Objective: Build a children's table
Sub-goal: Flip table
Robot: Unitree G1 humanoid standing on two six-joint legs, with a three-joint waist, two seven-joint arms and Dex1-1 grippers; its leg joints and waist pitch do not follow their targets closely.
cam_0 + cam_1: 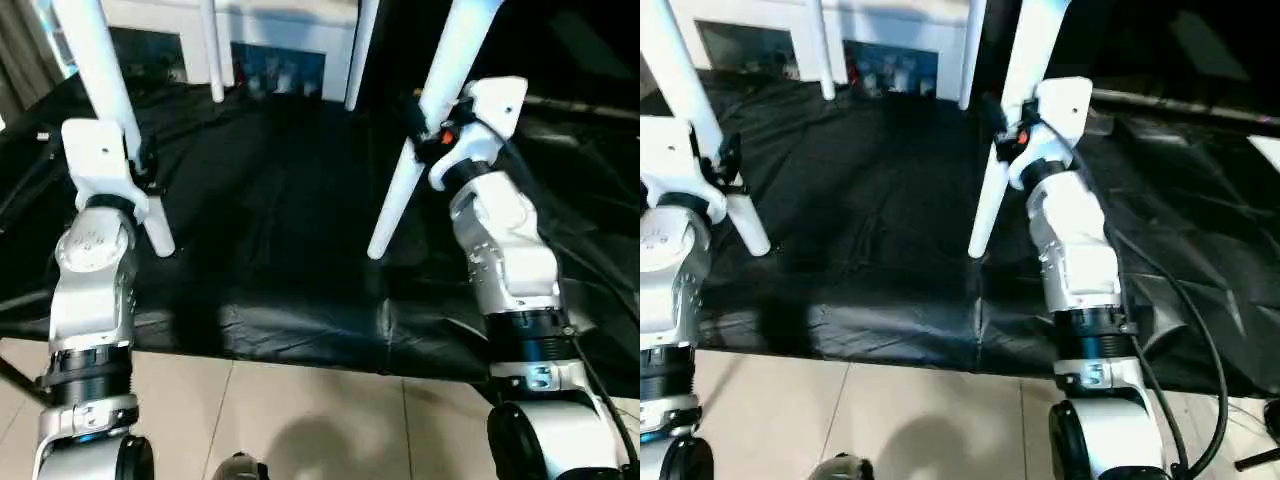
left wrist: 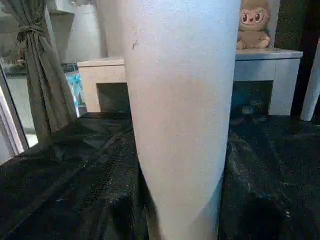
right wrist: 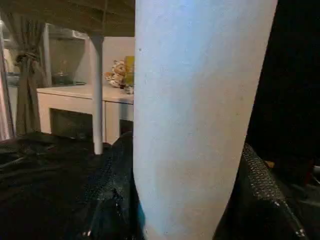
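Robot holding two white table legs on a black-draped table.

Nearest, the left gripper (image 1: pixel 143 165) clasps one tapered leg (image 1: pixel 108 88) and the right gripper (image 1: pixel 428 128) clasps another leg (image 1: pixel 432 110) — both standing on the cloth, tilted, narrow ends down; behind, two more legs (image 1: pixel 212 50) stand upright before a white cabinet (image 1: pixel 270 25).

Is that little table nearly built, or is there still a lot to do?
It looks close to finished. All four white legs rise out of view, apparently already fitted: two far legs stand on the black cloth. In hand: the left gripper clamps the near left leg and the right gripper the near right leg, both with their feet on the cloth. Left: probably letting go; only the tabletop's underside shows.
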